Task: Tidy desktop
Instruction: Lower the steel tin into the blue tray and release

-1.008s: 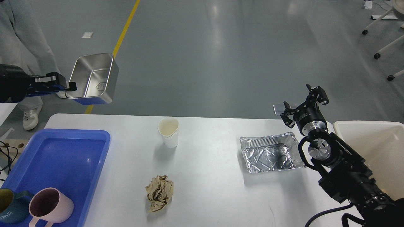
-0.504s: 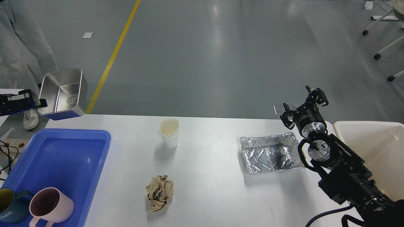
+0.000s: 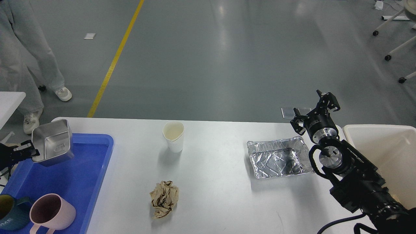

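Note:
The white desktop (image 3: 214, 182) fills the lower half of the head view. At its far left my left gripper (image 3: 29, 150) is shut on the rim of a steel box (image 3: 52, 143), holding it tilted over the back of the blue tray (image 3: 81, 169). My right gripper (image 3: 314, 109) stands open above the desktop's back edge, just beyond a crumpled foil tray (image 3: 278, 157). A white paper cup (image 3: 173, 136) stands upright mid-desk. A ball of crumpled brown paper (image 3: 164, 198) lies nearer the front.
A pink mug (image 3: 52, 213) and a dark teal mug (image 3: 8, 216) sit in the blue tray's near corner. A beige bin (image 3: 386, 152) stands at the right edge. A person's legs (image 3: 22, 61) are on the floor at the back left.
My left gripper has carried the steel box down and to the left, from high above the floor to just over the blue tray. The right gripper has barely shifted.

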{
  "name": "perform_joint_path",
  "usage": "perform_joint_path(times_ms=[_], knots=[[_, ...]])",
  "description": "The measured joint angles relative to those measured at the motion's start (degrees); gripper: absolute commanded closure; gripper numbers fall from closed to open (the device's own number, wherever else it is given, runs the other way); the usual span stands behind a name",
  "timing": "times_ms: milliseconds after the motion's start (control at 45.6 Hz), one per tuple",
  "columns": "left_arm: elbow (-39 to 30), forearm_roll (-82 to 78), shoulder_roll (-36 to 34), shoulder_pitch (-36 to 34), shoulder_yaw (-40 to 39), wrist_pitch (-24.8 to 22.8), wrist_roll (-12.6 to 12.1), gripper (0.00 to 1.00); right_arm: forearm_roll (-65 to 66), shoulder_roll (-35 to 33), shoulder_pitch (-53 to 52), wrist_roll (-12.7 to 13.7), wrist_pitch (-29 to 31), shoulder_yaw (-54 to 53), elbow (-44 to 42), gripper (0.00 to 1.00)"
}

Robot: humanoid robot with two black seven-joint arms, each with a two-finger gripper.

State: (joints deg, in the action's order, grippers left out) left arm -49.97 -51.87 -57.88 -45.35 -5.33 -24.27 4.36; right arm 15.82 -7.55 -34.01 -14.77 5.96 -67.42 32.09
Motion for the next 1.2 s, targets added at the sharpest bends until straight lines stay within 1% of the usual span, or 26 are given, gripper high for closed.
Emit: perform_joint_path(times_ms=[175,548,811,942,1030,1095,1205], knots=[[4.9,0.0,4.9,1.6,0.0,0.4,0.2,0.98,0.0,0.0,0.6,0.0,0.0,0.0,0.0,0.00],[12.6,0.1,11.9,4.2,0.1,1.4,1.3,0.95,0.0,-0.3,1.3,0.0,0.1,0.0,0.0,0.00],[14.8,0.3,15.0,4.7,0.1,1.8,1.4,0.94,0.0,-0.6,1.6,0.0,0.1,0.0,0.1,0.00],[16.2,0.4,16.9,4.8,0.1,2.1,1.4,0.91,0.0,-0.9,1.6,0.0,0.1,0.0,0.1,0.00],[16.7,0.4,17.5,4.8,0.1,2.2,1.4,0.88,0.0,-1.0,1.6,0.0,0.1,0.0,0.1,0.00],[16.8,0.5,17.6,4.8,0.1,2.2,1.4,0.84,0.0,-1.0,1.6,0.0,0.1,0.0,0.1,0.00],[16.8,0.6,17.6,4.9,0.1,2.2,1.4,0.68,0.0,-1.0,1.6,0.0,0.1,0.0,0.1,0.00]])
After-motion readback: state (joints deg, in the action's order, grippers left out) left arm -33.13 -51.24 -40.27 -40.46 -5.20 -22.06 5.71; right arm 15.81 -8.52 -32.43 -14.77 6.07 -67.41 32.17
